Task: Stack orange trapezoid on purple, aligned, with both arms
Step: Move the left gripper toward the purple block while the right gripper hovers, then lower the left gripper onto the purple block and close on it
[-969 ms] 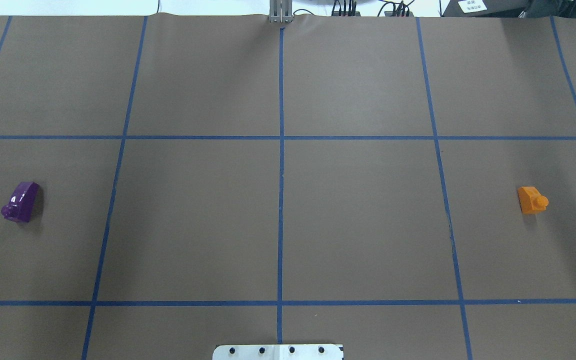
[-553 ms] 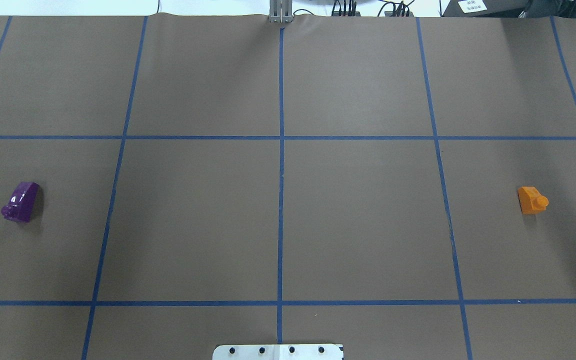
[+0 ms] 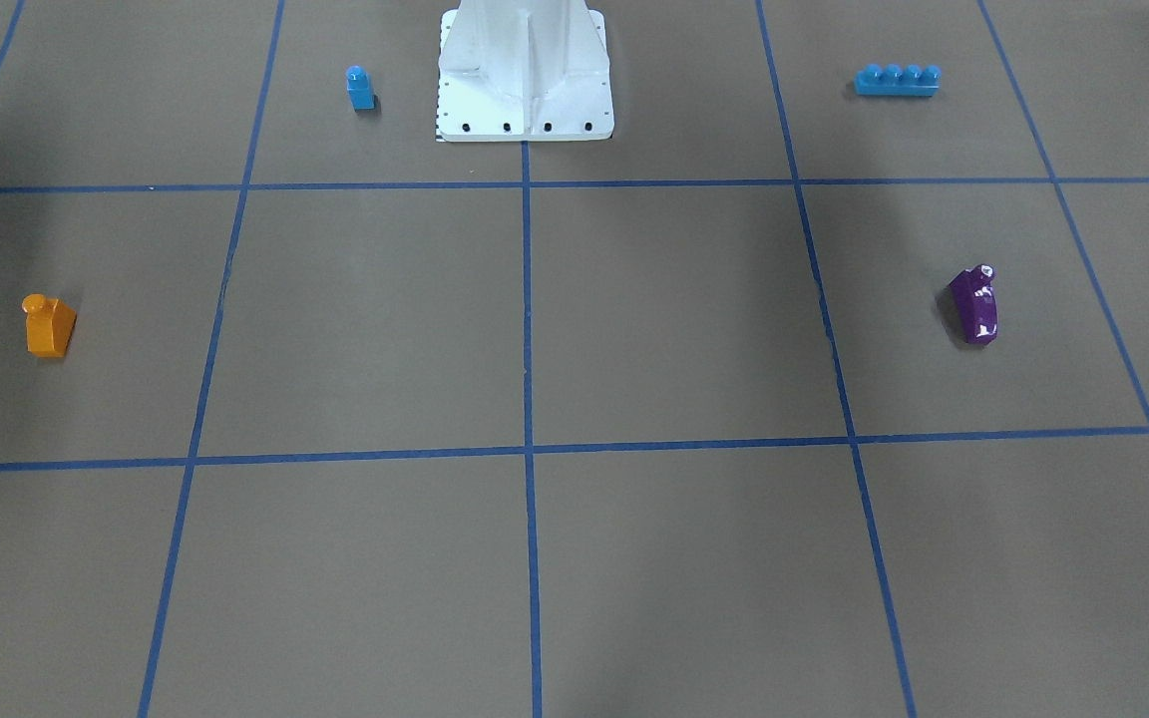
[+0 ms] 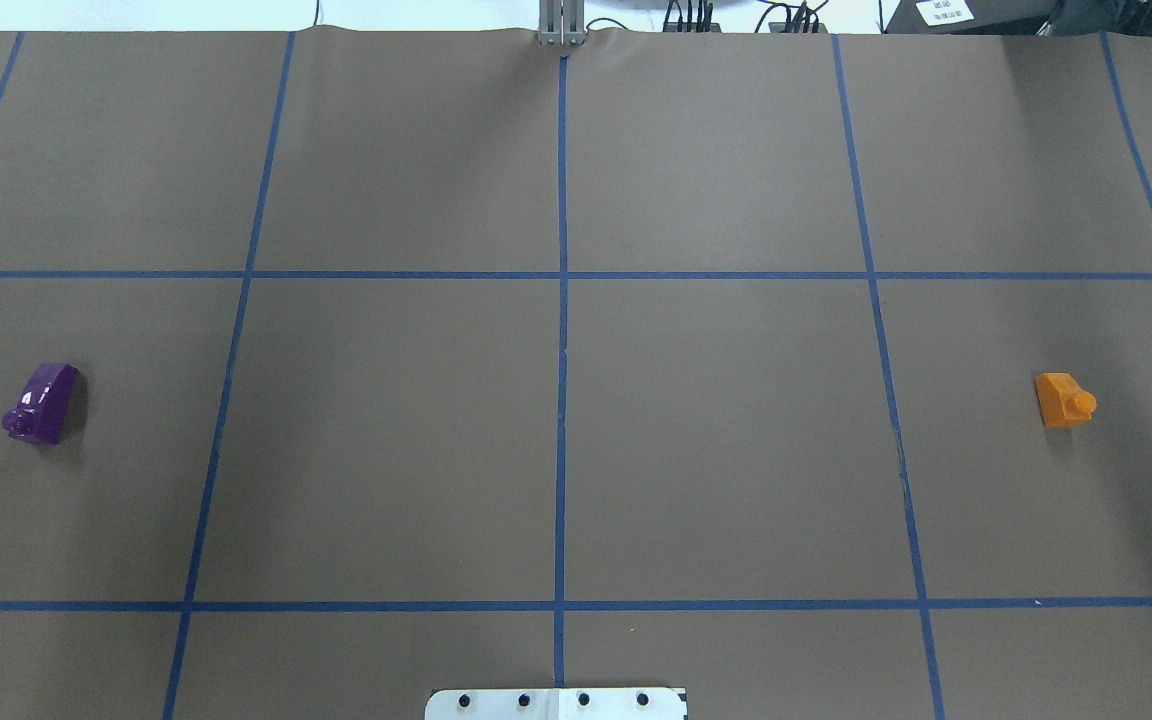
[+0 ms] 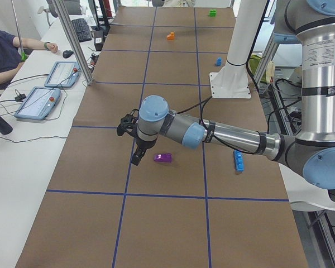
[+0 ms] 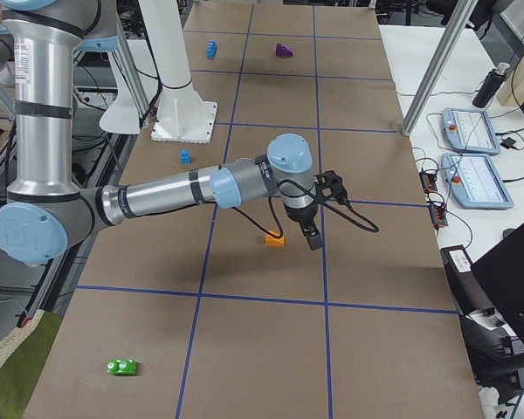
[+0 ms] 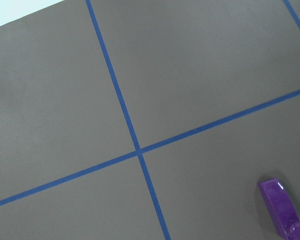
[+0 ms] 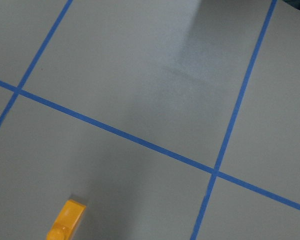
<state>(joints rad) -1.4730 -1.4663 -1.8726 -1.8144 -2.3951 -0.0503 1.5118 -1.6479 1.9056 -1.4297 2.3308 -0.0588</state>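
My left claw (image 5: 135, 159) hangs over the desk (image 4: 716, 440) near the purple block (image 5: 163, 158), apart from it. Its jaws are wide open. My wrist camera catches the block at the lower right corner of its frame (image 7: 282, 210).

My right claw (image 6: 313, 239) hangs near the orange trapezoid (image 6: 274, 239) without touching it, and I cannot tell how its jaws stand.

From overhead the purple block (image 4: 41, 403) lies on its side toward the desk's left end. The orange trapezoid (image 4: 1064, 400) sits stud-up toward the right end, well apart from it, and several bare squares lie between them.

Brown paper with a grid of blue tape covers the desk. Near my white base pedestal (image 3: 525, 70) stand a small blue single-stud block (image 3: 360, 88) and a long blue four-stud brick (image 3: 897, 80). A green block (image 6: 122, 367) lies at the near right end.

Beyond the far edge an operator (image 5: 5, 44) sits at a white bench with tablets (image 5: 47, 89).
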